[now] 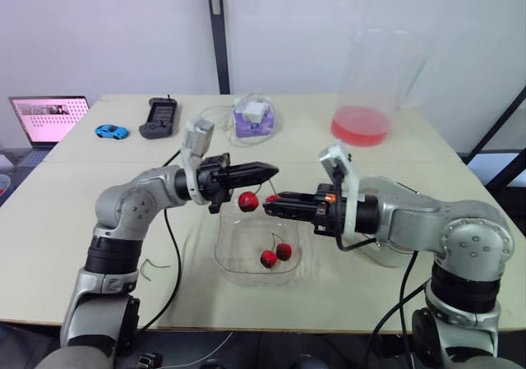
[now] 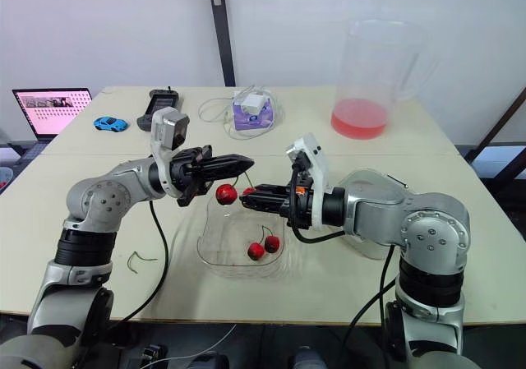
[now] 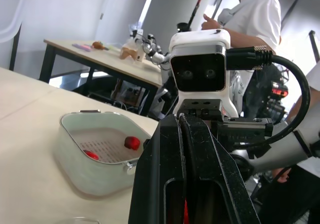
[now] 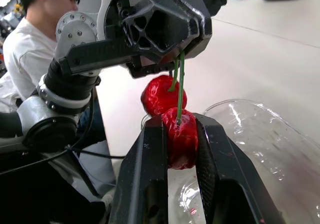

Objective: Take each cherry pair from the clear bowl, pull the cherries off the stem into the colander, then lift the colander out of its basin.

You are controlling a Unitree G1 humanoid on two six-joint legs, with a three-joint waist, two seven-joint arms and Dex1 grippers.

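Noted left gripper [image 1: 265, 172] fingers clenched on the green stem [image 4: 178, 79] of a cherry pair [image 1: 249, 201], held over the clear bowl [image 1: 234, 262]. Noted right gripper [image 4: 179, 123] fingers grasping the lower cherry [image 4: 180, 140]; found its twin [image 4: 161, 95] hanging free just beside them. Judged risks: bursting the fruit through over-squeezing; dropping a freed cherry into the bowl, the colander [image 3: 107, 143] lying well apart from both sets of fingers. Logged cherries as glossy, plump, deep red.

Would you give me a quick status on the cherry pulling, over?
Left gripper shut on stem over clear bowl. Right gripper shut on a cherry, its twin hanging free. Another pair in bowl; no obstruction seen.
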